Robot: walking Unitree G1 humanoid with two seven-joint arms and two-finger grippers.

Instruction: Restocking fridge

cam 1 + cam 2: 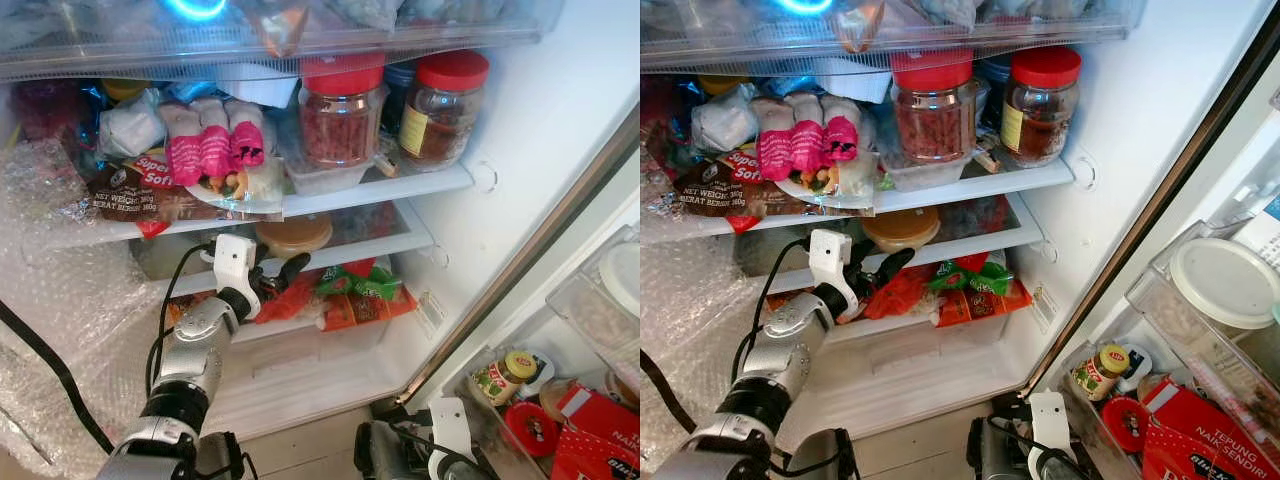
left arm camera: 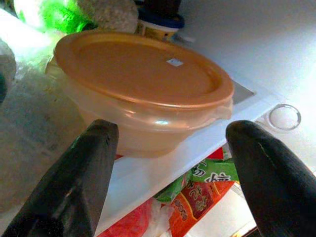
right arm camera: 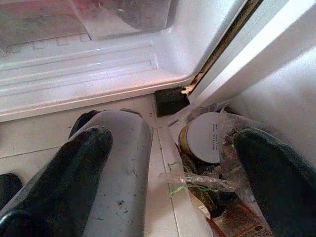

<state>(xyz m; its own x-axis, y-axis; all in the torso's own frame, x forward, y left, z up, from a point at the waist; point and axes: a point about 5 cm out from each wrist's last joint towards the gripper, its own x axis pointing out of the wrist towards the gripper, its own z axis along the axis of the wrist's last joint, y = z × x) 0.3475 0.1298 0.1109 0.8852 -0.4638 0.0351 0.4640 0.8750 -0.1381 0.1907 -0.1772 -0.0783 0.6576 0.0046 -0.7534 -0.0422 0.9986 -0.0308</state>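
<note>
Left hand [image 1: 278,272] just below an orange-lidded container [image 1: 293,236] on the fridge's middle shelf [image 1: 410,238].

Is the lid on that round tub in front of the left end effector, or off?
On. The orange lid sits flat and covers the whole rim of the round tub on its shelf, between the open left end effector's fingers.

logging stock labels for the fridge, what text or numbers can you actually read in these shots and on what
"Super Soft" on the bread bag's red label
"NET WEIGHT 360g" and "BERAT BERSIH 360g" on the same bread bag, its brown band
"TEPUNG" and "NAIK SENDIRI" on the red flour packet in the door
Small door jar label, red-lidded jar label, green and orange packets: too blurred to read
</note>
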